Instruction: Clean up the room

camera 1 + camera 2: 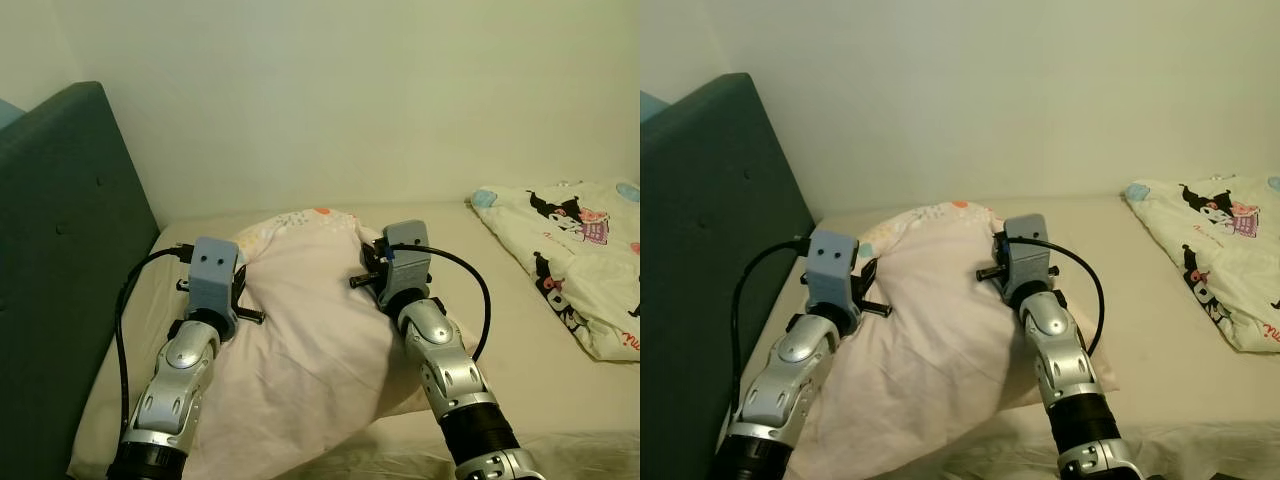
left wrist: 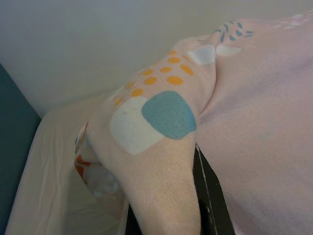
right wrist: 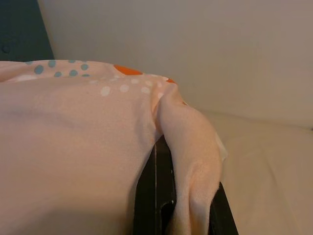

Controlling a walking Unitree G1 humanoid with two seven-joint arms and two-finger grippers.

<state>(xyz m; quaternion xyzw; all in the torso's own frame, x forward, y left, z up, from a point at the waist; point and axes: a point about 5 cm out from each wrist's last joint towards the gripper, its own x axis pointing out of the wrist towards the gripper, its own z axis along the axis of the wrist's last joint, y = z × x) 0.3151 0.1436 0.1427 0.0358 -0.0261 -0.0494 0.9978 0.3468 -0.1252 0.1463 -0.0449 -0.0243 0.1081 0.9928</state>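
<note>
A pale pink pillow with coloured dots along its far edge lies on the bed, close to the headboard. Both arms reach forward over it, one on each side. In the left wrist view, my left gripper is shut on a fold of the pillow's dotted corner, and a black finger shows beside the cloth. In the right wrist view, my right gripper is shut on a ridge of the pillow's other edge, the fabric pinched between its black fingers.
A dark teal padded headboard stands along the left. A white blanket with cartoon prints lies crumpled at the right of the bed. A plain wall runs behind the bed. Beige sheet shows between pillow and blanket.
</note>
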